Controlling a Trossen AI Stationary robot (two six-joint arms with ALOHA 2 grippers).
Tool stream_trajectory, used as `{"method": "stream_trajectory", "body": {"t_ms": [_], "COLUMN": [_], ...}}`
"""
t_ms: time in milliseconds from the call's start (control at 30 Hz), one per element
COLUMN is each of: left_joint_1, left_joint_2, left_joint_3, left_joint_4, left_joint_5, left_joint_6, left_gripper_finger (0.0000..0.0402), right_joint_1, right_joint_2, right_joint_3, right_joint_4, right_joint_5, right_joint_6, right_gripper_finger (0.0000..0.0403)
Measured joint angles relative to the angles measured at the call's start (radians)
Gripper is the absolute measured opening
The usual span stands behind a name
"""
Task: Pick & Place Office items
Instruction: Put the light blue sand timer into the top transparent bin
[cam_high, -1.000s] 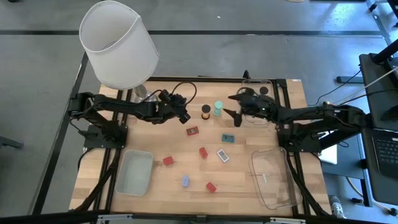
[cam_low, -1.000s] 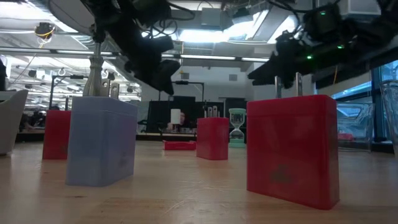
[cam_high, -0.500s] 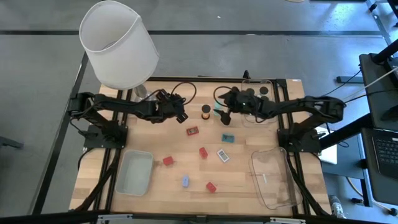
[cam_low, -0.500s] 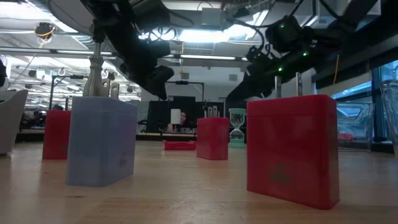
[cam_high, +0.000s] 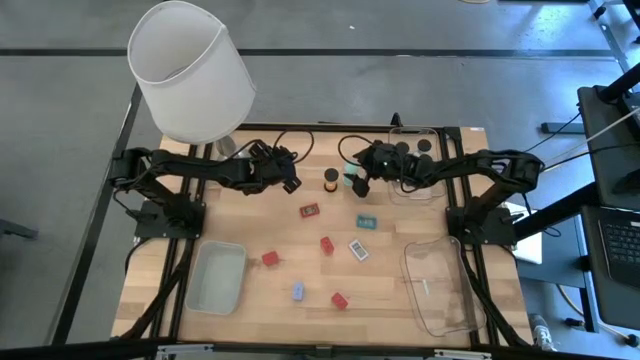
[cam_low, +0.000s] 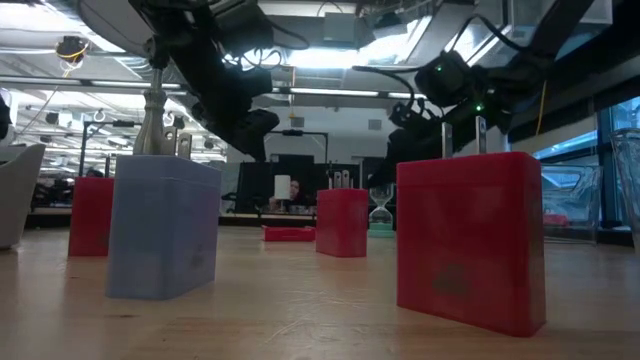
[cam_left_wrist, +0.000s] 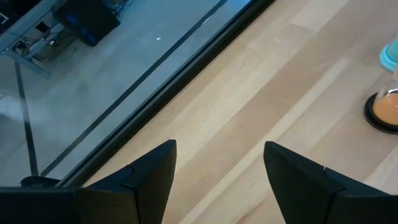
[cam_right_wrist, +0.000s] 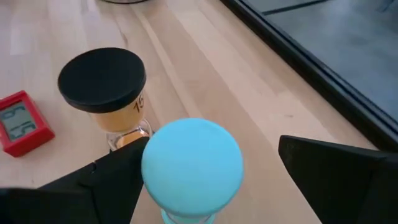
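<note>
Lab: open hall, desk monitors (cam_low: 300, 180)

Right tool (cam_right_wrist: 205, 186) — now astride teal cylinder (cam_right_wrist: 191, 163).

Bright, even overhead light, ceiling glare in the low view, soft shadows.

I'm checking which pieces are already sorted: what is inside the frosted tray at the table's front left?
The frosted tray shows only its pale bottom in the high view; no office item lies in it. What it covers of the table cannot be seen.
</note>
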Motion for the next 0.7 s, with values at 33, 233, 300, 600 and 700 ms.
{"method": "stream_trajectory", "body": {"t_ms": [33,233,300,600,700], "left_joint_1": [0.000,0.006,0.006,0.005,0.005], "left_joint_2": [0.000,0.000,0.000,0.000,0.000], "left_joint_3": [0.000,0.000,0.000,0.000,0.000], "left_joint_4": [0.000,0.000,0.000,0.000,0.000], "left_joint_5": [0.000,-0.001,-0.010,-0.025,-0.025], "left_joint_6": [0.000,-0.004,-0.011,-0.023,-0.024], "left_gripper_finger": [0.0239,0.0239,0.0239,0.0239,0.0239], "right_joint_1": [0.000,0.000,0.000,0.000,0.000], "right_joint_2": [0.002,0.005,0.005,0.005,0.001], "right_joint_3": [0.000,0.000,0.000,0.000,0.000], "right_joint_4": [-0.001,-0.001,-0.001,0.000,-0.001], "right_joint_5": [0.000,0.000,0.000,0.001,0.000], "right_joint_6": [0.004,0.044,0.053,0.057,0.091], "right_gripper_finger": [0.0359,0.0329,0.0308,0.0200,0.0200]}}
